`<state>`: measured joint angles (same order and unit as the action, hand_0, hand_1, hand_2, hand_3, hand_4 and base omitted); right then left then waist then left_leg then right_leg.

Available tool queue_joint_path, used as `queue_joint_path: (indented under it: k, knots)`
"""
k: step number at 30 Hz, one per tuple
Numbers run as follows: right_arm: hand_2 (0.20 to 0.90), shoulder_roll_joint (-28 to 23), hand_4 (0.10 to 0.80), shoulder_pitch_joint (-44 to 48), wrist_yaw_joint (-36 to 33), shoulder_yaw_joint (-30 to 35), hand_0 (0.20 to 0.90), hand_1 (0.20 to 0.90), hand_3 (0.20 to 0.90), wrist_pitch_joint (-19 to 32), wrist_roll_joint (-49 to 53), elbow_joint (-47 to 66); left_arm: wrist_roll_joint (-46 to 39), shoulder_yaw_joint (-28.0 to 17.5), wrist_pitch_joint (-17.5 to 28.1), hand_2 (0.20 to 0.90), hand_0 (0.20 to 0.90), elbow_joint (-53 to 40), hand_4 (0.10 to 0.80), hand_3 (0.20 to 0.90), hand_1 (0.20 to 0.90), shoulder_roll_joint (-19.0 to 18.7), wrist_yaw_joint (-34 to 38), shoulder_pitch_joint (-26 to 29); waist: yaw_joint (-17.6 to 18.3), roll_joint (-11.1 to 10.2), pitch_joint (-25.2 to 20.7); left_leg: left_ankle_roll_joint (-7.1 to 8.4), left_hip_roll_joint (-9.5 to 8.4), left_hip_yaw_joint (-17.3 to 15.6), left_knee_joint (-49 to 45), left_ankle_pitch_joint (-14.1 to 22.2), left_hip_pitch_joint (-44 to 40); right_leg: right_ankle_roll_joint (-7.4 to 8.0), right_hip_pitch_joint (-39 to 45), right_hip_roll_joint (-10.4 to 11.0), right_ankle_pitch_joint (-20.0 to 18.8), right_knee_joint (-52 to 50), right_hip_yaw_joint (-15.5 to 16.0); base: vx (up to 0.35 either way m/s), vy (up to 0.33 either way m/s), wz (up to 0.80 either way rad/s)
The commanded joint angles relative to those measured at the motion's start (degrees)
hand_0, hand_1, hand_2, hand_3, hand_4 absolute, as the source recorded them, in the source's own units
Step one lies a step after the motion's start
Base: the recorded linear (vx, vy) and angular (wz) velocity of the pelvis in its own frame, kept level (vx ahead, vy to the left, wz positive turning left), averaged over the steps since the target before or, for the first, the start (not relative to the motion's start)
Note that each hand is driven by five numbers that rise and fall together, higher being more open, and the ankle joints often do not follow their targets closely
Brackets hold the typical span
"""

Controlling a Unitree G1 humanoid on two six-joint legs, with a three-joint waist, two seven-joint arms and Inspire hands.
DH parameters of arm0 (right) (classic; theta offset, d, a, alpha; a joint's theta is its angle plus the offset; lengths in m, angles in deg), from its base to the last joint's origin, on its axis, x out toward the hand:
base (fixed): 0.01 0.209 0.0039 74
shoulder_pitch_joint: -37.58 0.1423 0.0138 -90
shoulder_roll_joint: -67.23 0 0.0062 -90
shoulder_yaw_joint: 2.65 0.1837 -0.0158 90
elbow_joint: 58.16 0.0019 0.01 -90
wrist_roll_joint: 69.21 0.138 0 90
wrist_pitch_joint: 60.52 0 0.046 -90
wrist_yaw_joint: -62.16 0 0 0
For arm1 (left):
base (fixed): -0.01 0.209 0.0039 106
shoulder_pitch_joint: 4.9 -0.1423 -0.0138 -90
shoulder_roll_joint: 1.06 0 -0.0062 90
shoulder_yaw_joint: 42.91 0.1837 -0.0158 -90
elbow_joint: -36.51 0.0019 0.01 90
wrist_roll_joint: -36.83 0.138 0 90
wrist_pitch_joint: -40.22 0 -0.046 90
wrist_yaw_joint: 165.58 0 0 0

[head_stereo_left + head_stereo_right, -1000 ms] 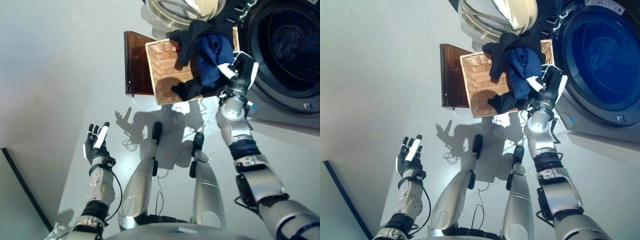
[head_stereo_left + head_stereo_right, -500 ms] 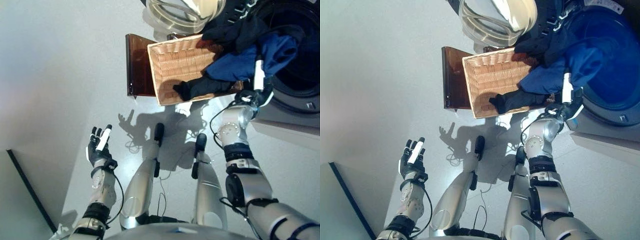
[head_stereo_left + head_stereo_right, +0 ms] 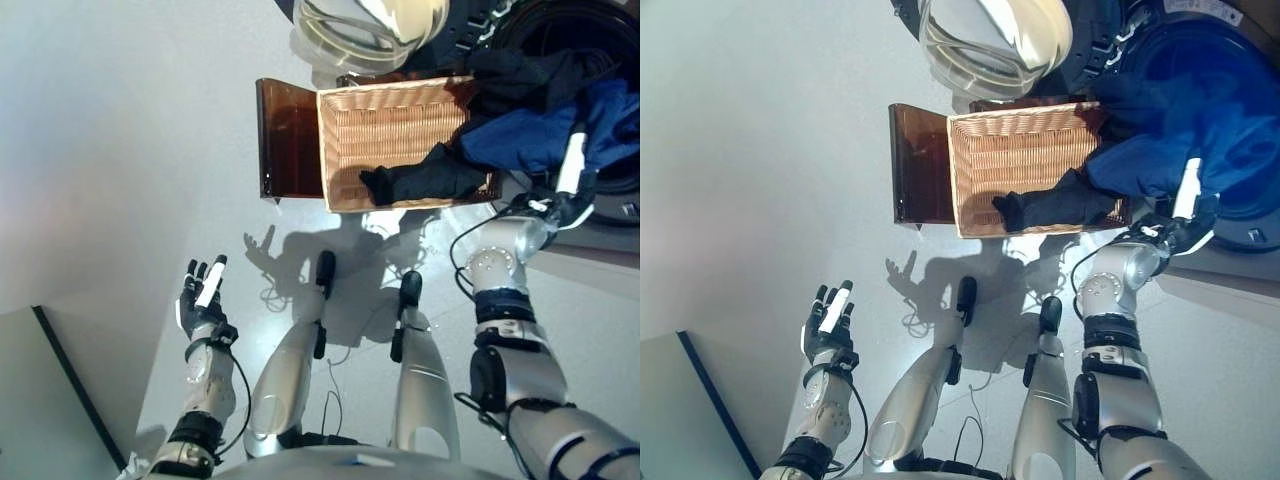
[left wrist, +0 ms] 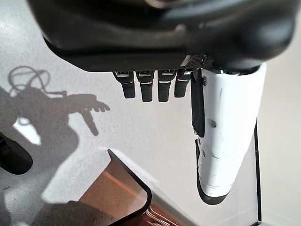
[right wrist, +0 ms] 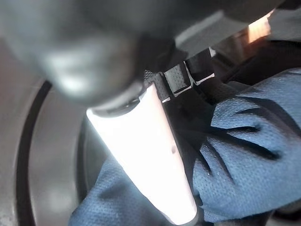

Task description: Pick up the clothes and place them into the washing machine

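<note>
Holding: the right robot hand [image 3: 1181, 222] has its fingers curled into the blue garment [image 3: 1160, 150], white-covered thumb standing up against the cloth.
Clothes: the blue garment and a black one [image 3: 520, 75] are bunched together at the washing machine [image 3: 1240, 130] opening, spilling across its rim.
Still in the basket: another black garment is in the wicker basket [image 3: 1010, 150], lying along its near edge.
Basket: it sits on a stand just beside the washer, with a brown translucent panel [image 3: 915, 165] on its far-left side.
Door: the round glass door [image 3: 990, 40] stands swung open above the basket.
Left robot hand [image 3: 203, 298]: low on the left, palm up, fingers straight and spread, holding nothing, well apart from the clothes.
</note>
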<state>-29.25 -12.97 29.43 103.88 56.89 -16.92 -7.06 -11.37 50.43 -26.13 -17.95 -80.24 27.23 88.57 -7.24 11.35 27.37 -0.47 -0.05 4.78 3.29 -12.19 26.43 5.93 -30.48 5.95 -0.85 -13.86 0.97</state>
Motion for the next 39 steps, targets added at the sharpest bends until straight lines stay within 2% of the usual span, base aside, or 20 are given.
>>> queue_joint_path:
  k: [1, 2, 3, 4, 7, 10, 12, 16, 22, 27, 32, 38, 39]
  knots:
    - [0.200, -13.80, 0.300, 1.95, 0.34, 2.99, 0.200, 0.200, 0.200, 4.88, -2.14, -1.36, 0.13, 0.59, 3.12, 0.900, 0.900, 0.01, 0.800, 0.900, 0.900, -3.87, -0.75, -3.70, -0.29, 0.82, -8.92, 3.21, -2.41, -1.35, -0.17, 4.47, -1.50, -1.63, 2.20, -1.76, 5.49, -1.00, -4.31, 0.000, 0.000, 0.00]
    - [0.200, -14.21, 0.300, 2.31, 0.62, 2.84, 0.200, 0.200, 0.200, 4.88, -1.83, -1.90, 0.09, 0.63, 3.13, 0.900, 0.900, 0.01, 0.800, 0.900, 0.900, -3.76, -0.79, -3.63, -0.32, 0.94, -8.88, 3.21, -2.42, -1.37, -0.16, 4.47, -1.48, -1.63, 2.17, -1.76, 5.51, -1.01, -4.33, 0.000, 0.000, 0.00]
    - [0.200, -19.87, 0.300, 5.75, 2.06, 1.06, 0.200, 0.200, 0.200, 2.48, -0.07, -6.54, 0.02, 0.80, 2.97, 0.900, 0.900, 0.14, 0.800, 0.900, 0.900, -4.70, -1.34, -4.08, -0.62, 0.82, -9.28, 3.42, -2.40, -1.41, -0.04, 4.43, -1.63, -1.55, 2.16, -1.69, 5.55, -1.14, -4.30, 0.000, 0.000, 0.00]
    - [0.200, -20.47, 0.300, 6.38, 2.61, 0.71, 0.200, 0.200, 0.200, 2.44, 0.49, -7.41, -0.05, 0.80, 2.98, 0.900, 0.900, 0.15, 0.800, 0.900, 0.900, -4.52, -1.40, -3.98, -0.63, 0.99, -9.20, 3.42, -2.40, -1.45, 0.00, 4.42, -1.61, -1.55, 2.10, -1.69, 5.57, -1.17, -4.35, 0.000, 0.000, 0.00]
    - [0.200, -32.18, 0.300, 17.26, 6.56, -6.66, 0.200, 0.200, 0.200, -3.86, 3.03, -19.65, -0.50, 1.81, 2.63, 0.900, 0.900, 0.25, 0.800, 0.900, 0.900, -5.90, -3.02, -4.35, -1.24, 1.03, -9.77, 3.93, -2.38, -1.75, 0.28, 4.24, -1.81, -1.49, 1.89, -1.66, 5.68, -1.42, -4.54, 0.003, -0.020, 0.03]
    - [0.200, -35.97, 0.300, 22.83, 7.71, -9.97, 0.200, 0.200, 0.200, -5.47, 4.73, -24.16, -0.79, 2.05, 2.51, 0.900, 0.900, -0.02, 0.800, 0.900, 0.900, -6.36, -3.60, -4.44, -1.44, 1.28, -10.11, 4.12, -2.45, -1.81, 0.49, 4.18, -1.98, -1.43, 1.97, -1.66, 5.81, -1.49, -4.58, 0.017, -0.019, 0.06]
    - [0.200, -39.98, 0.300, 29.94, 8.37, -13.85, 0.200, 0.200, 0.200, -6.20, 6.69, -27.01, -1.04, 2.48, 2.28, 0.900, 0.900, 0.02, 0.800, 0.900, 0.900, -6.97, -3.99, -4.58, -1.71, 1.51, -10.80, 4.40, -2.37, -1.96, 0.82, 3.96, -2.39, -1.43, 2.11, -1.67, 6.02, -1.71, -4.54, 0.023, -0.019, 0.16]
    - [0.200, -43.76, 0.300, 37.69, 8.38, -19.41, 0.200, 0.200, 0.200, -7.12, 7.71, -30.61, -1.20, 3.01, 1.81, 0.900, 0.900, 0.55, 0.800, 0.900, 0.900, -7.07, -4.39, -4.90, -1.73, 2.05, -11.67, 4.52, -2.39, -2.02, 1.26, 3.93, -2.79, -1.44, 2.05, -1.82, 6.28, -2.02, -4.74, 0.018, -0.009, -0.03]
    - [0.200, -46.16, 0.300, 44.57, 8.16, -24.97, 0.200, 0.200, 0.200, -8.76, 7.54, -34.25, -1.19, 3.56, 1.30, 0.900, 0.900, 0.61, 0.800, 0.900, 0.900, -7.02, -4.96, -4.86, -1.58, 2.81, -12.35, 4.62, -2.25, -2.11, 1.30, 4.04, -3.03, -1.52, 1.95, -1.83, 6.53, -2.32, -4.83, 0.005, -0.011, -0.03]
    - [0.200, -45.52, 0.300, 46.76, 8.42, -27.24, 0.200, 0.200, 0.200, -10.34, 6.48, -36.24, -1.39, 4.11, 0.74, 0.900, 0.900, 0.30, 0.800, 0.900, 0.900, -6.84, -5.42, -4.98, -1.70, 3.76, -12.81, 4.57, -2.38, -2.28, 1.34, 4.04, -3.15, -1.59, 1.65, -1.90, 6.81, -2.82, -4.94, 0.000, -0.003, 0.00]
    - [0.200, -44.50, 0.300, 46.90, 8.43, -27.01, 0.200, 0.200, 0.200, -9.88, 6.72, -35.13, -1.82, 4.18, 0.89, 0.900, 0.900, -0.60, 0.800, 0.900, 0.900, -6.64, -5.72, -5.11, -1.92, 4.82, -12.55, 4.58, -2.65, -2.48, 1.14, 3.96, -2.91, -1.67, 0.92, -1.79, 7.06, -3.65, -5.04, -0.003, -0.001, -0.01]
    - [0.200, -39.97, 0.300, 45.56, 6.96, -22.90, 0.200, 0.200, 0.200, -5.34, 8.97, -29.37, -3.26, 5.03, 1.55, 0.900, 0.900, -3.27, 0.800, 0.900, 0.900, -6.34, -6.01, -4.95, -2.21, 7.68, -10.98, 4.56, -2.96, -3.23, 0.64, 3.60, -1.92, -1.99, -0.84, -1.60, 7.93, -5.72, -5.95, -0.011, -0.006, -0.02]
    - [0.200, -39.82, 0.300, 45.22, 6.80, -22.65, 0.200, 0.200, 0.200, -5.22, 8.91, -29.04, -3.31, 4.99, 1.56, 0.900, 0.900, -3.27, 0.800, 0.900, 0.900, -6.36, -6.03, -4.96, -2.19, 7.63, -10.96, 4.56, -2.96, -3.28, 0.57, 3.64, -1.87, -1.99, -0.95, -1.62, 7.96, -5.88, -5.99, -0.027, -0.009, -0.09]
